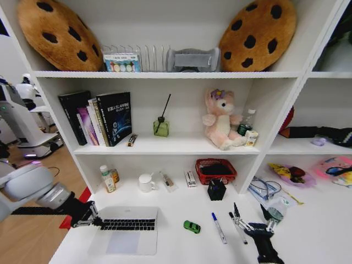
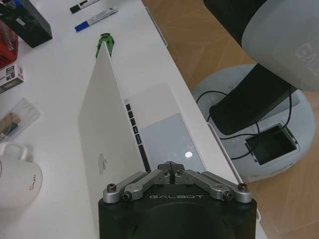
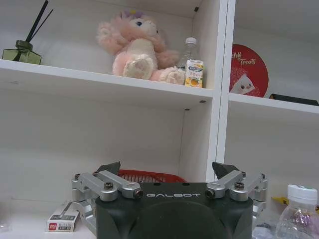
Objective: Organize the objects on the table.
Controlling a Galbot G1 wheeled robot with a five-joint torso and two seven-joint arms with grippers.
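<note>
L claw (image 1: 94,221) is pinched together by the laptop (image 1: 127,231) lid's left edge. R claw (image 1: 253,224), right of laptop, fingers apart.

Showing as matt brushed metal: laptop (image 2: 107,149) lid. Gleaming smooth and glossy, lower centre: white table (image 1: 181,245) top. Looking like shiny green plastic: toy car (image 1: 192,226). Appearing fluffy and cloth-soft on the middle shelf: pink plush bear (image 1: 220,120).
</note>
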